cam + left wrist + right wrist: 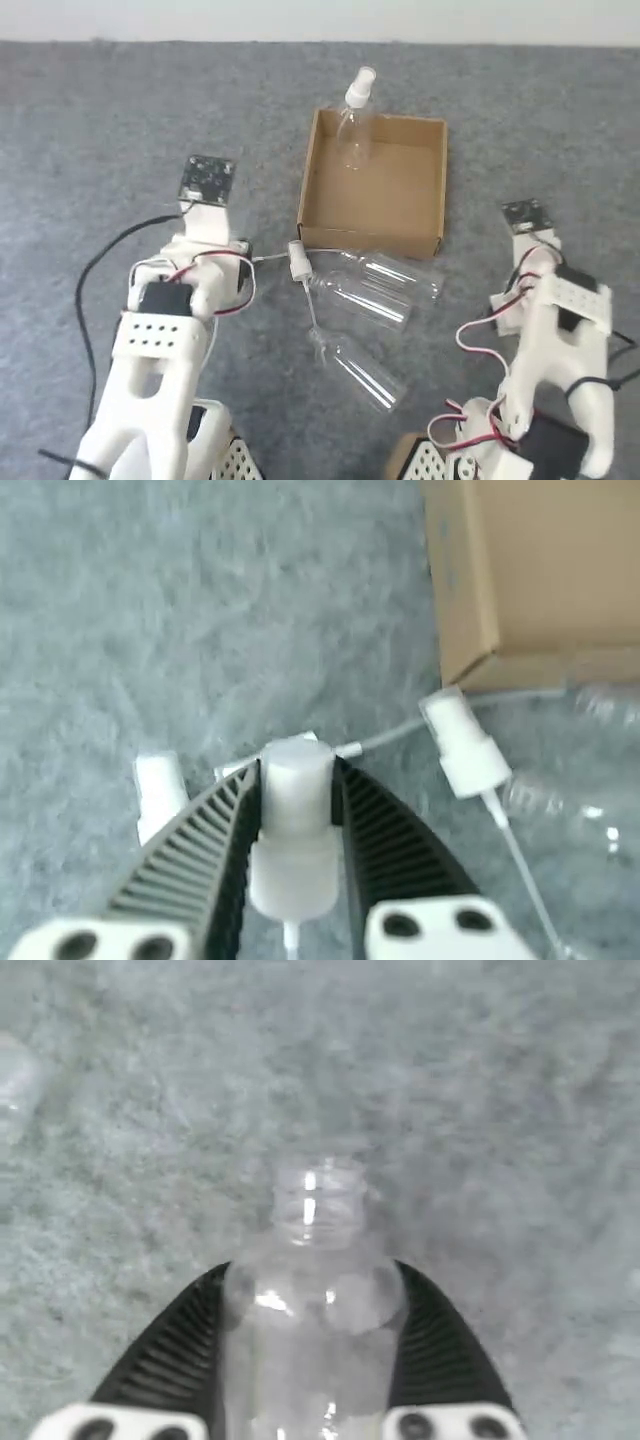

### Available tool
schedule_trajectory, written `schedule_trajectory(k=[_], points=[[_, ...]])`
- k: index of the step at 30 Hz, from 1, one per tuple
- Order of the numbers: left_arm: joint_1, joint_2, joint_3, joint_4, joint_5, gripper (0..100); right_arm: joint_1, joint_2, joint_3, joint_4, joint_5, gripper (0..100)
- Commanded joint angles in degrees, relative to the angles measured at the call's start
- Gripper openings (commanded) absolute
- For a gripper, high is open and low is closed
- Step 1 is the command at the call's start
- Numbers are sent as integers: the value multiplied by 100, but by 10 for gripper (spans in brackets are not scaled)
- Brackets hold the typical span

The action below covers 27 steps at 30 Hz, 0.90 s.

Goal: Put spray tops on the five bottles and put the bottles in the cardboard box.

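Grips a spray top point(293, 850) in left gripper point(293, 780), jaws closed down to its width. Opens right gripper at an uncapped bottle point(310, 1210), neck poking out past the tips. Could miss the narrow neck with the thin, bendy dip tube, or twist the slick bottle in the pads. Shows three bottles point(365, 300) lying just in front of cardboard box point(365, 232), and one capped bottle point(354, 125) inside. Rests on grey carpet point(120, 120) — pale strip beyond far edge.
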<state>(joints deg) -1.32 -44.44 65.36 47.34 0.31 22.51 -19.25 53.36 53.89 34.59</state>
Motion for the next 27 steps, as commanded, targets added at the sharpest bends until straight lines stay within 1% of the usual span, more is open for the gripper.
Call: schedule_trajectory(k=[1, 3, 6, 13, 17, 20, 23, 27], points=[[-44, -220, -40, -141, 35, 52, 101, -110, -580, 532, 484, 192], [-53, -220, -48, -141, 35, 52, 92, -119, -580, 708, 712, 232], [-18, -220, -31, -141, 35, 52, 154, -119, -580, 804, 985, 243], [-35, -220, -22, -141, 35, 52, 163, -110, -923, 831, 976, 245], [-26, -211, -22, -141, 35, 52, 163, -101, -1407, 1376, 1046, 244], [-35, -211, -13, -141, 35, 52, 171, -101, -1530, 1666, 1336, 243], [-44, -211, -13, -141, 35, 52, 268, -48, -1486, 1701, 1697, 243], [-9, -220, 40, -149, 35, 52, 382, 418, -1486, 1657, 2110, 243]])
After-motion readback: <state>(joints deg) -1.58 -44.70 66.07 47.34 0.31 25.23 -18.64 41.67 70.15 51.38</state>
